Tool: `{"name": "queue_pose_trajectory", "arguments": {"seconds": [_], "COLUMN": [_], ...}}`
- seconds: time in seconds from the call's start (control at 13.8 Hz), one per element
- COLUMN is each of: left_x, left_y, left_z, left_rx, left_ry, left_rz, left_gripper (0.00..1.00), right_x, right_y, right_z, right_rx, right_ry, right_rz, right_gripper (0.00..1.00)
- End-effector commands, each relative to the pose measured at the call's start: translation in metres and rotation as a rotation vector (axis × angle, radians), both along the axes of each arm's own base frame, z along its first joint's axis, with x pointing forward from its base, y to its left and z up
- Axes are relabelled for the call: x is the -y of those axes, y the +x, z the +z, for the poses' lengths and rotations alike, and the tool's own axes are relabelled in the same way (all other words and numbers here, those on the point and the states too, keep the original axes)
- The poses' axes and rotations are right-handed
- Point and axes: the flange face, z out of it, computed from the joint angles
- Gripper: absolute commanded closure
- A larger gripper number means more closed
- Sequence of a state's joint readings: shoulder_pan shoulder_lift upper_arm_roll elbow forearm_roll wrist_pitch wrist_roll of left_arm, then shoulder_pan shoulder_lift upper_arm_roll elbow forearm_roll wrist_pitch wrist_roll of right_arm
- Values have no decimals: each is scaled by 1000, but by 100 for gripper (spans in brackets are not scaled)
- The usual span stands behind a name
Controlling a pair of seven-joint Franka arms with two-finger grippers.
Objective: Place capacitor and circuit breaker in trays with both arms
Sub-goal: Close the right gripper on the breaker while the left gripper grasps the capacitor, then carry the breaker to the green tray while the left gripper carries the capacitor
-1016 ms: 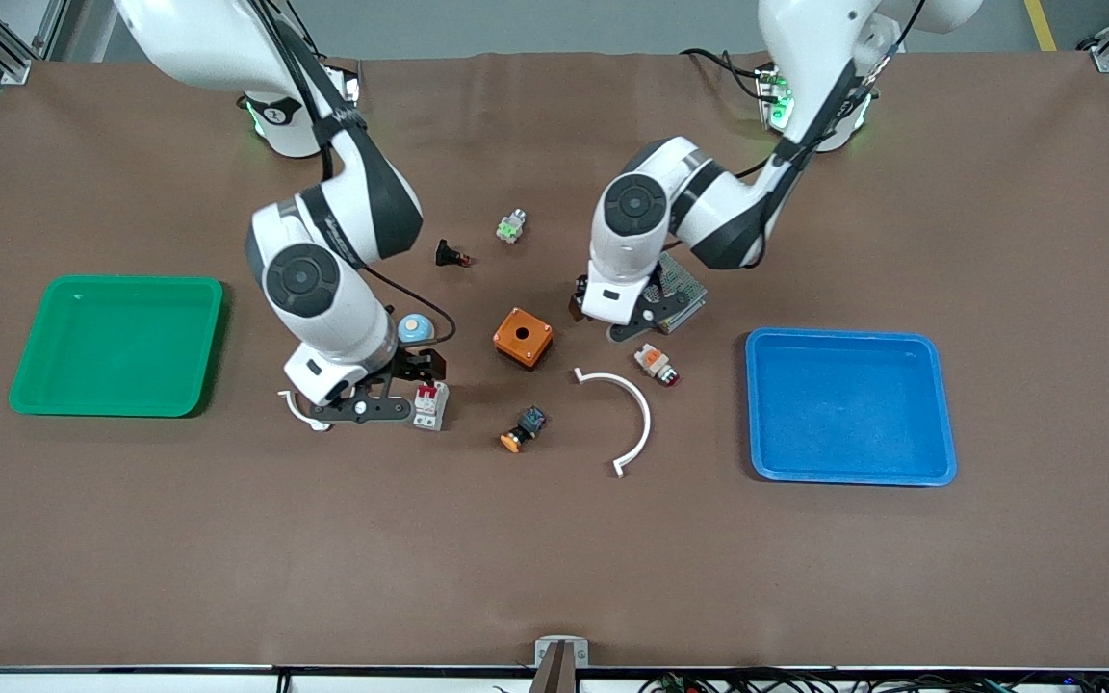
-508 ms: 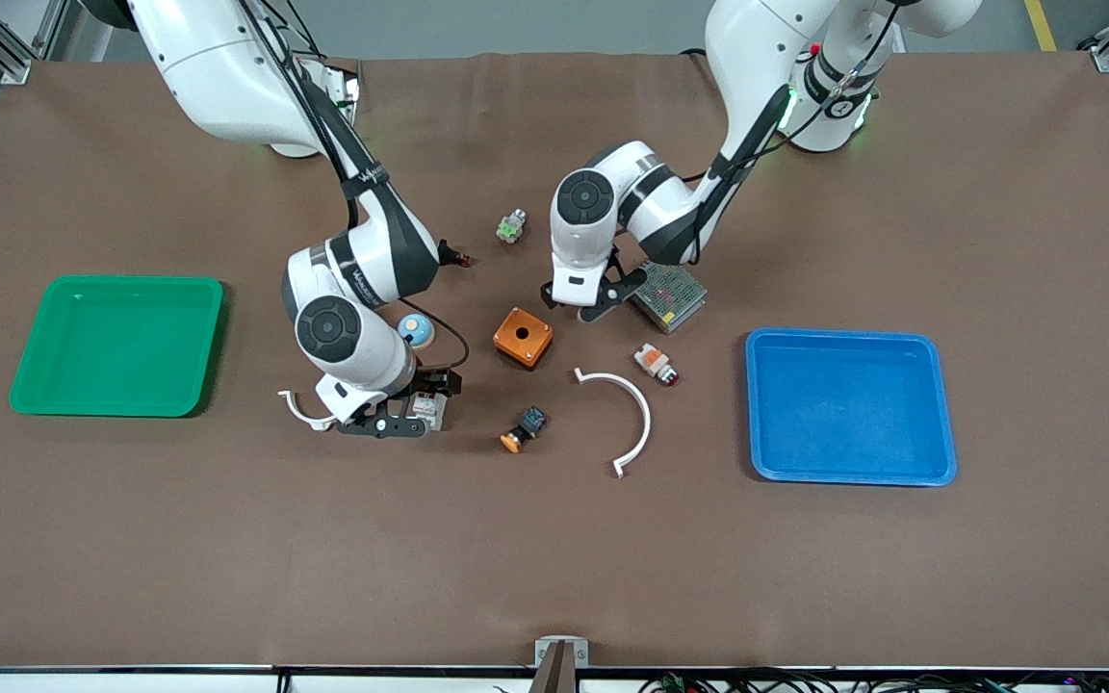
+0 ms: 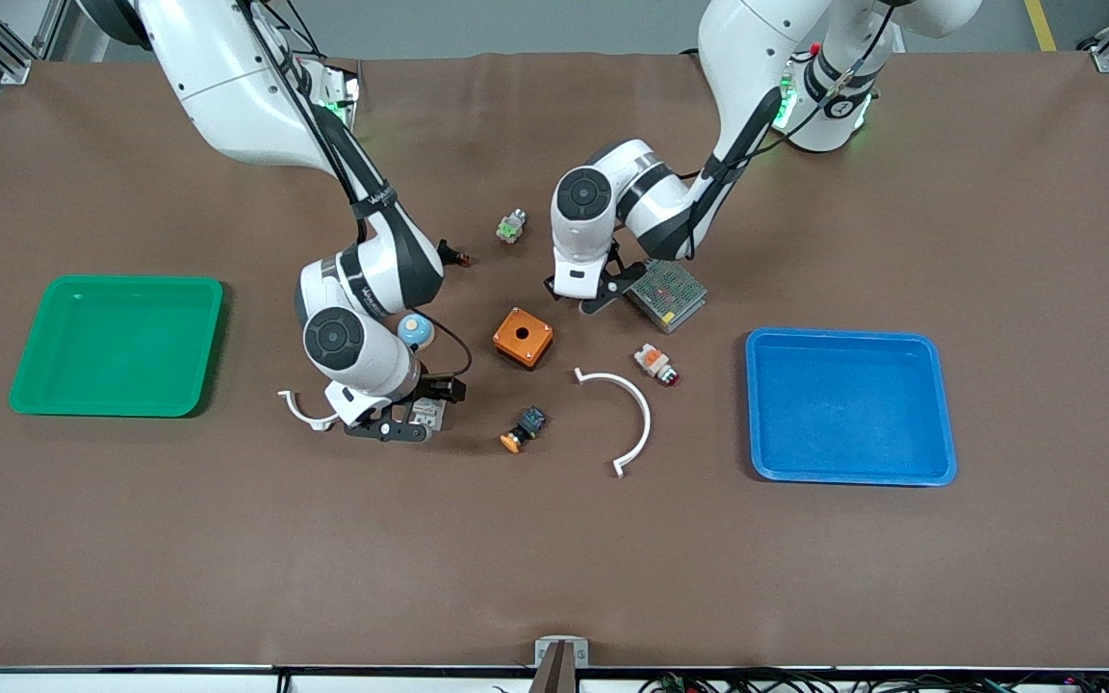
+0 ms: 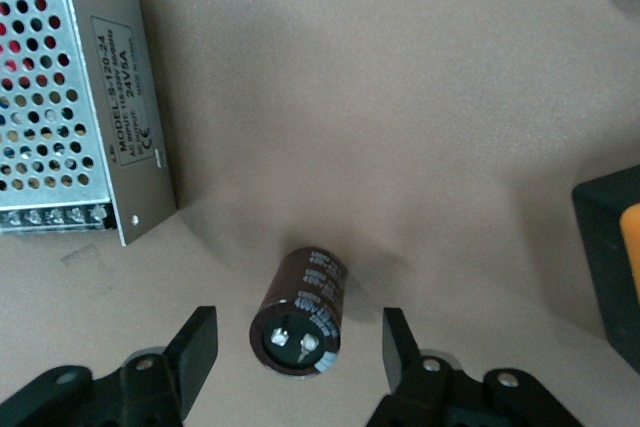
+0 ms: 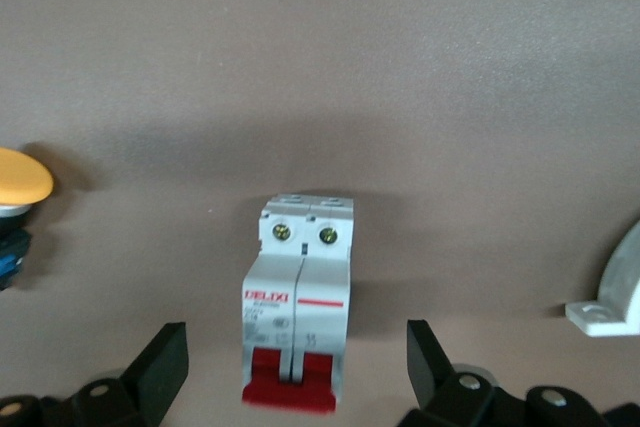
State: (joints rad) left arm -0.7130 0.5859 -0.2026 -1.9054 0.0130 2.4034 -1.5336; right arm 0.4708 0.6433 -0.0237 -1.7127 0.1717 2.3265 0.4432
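Observation:
The circuit breaker (image 5: 298,327) is a white-grey block with red toggles. It lies on the brown table between the open fingers of my right gripper (image 5: 298,367), which is low over it with a gap on each side. In the front view the breaker (image 3: 431,412) shows partly under the right gripper (image 3: 418,411). The capacitor (image 4: 300,312) is a dark cylinder standing upright, its terminal end toward the camera. It stands between the open fingers of my left gripper (image 4: 298,349), untouched. In the front view the left gripper (image 3: 579,295) hides it.
Green tray (image 3: 116,345) at the right arm's end, blue tray (image 3: 848,404) at the left arm's end. Metal power supply (image 3: 672,294) beside the left gripper. Orange box (image 3: 522,337), white curved bracket (image 3: 631,414), white-and-orange button (image 3: 656,363), yellow-capped button (image 3: 524,428), blue dome (image 3: 415,330) lie between.
The right gripper came down to straddle the breaker. The left gripper moved off the power supply toward the right arm's end and came down over the capacitor.

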Motion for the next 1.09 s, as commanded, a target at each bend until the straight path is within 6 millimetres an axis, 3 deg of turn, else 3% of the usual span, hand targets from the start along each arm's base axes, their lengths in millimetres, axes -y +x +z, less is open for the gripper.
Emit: {"name": "queue_pose_trajectory", "arguments": {"seconds": [0.0, 0.15, 0.22, 0.44, 0.58, 0.8, 0.94, 1.02], "left_x": [-2, -2, -4, -21, -50, -115, -167, -197], "left_y": [1, 1, 5, 35, 73, 126, 159, 176], "left_z": [4, 5, 9, 49, 96, 137, 148, 150], "left_rx": [25, 24, 29, 64, 105, 139, 146, 150], "left_ry": [-2, -1, 0, -14, -26, -31, -27, -26], "left_rz": [9, 11, 16, 60, 109, 162, 178, 198], "left_gripper": [51, 86, 97, 100, 100, 100, 100, 100], "right_x": [0, -2, -3, 6, 28, 107, 182, 229], "right_y": [2, 3, 4, 12, 23, 34, 35, 36], "right_z": [0, 2, 4, 17, 60, 135, 173, 183], "right_rx": [2, 6, 10, 19, -6, -106, -113, -120], "right_ry": [15, 18, 20, 24, 21, -7, -77, -95], "right_rz": [-25, -23, -23, -27, -47, -85, -31, -6], "right_gripper": [47, 68, 71, 84, 87, 86, 86, 86]}}
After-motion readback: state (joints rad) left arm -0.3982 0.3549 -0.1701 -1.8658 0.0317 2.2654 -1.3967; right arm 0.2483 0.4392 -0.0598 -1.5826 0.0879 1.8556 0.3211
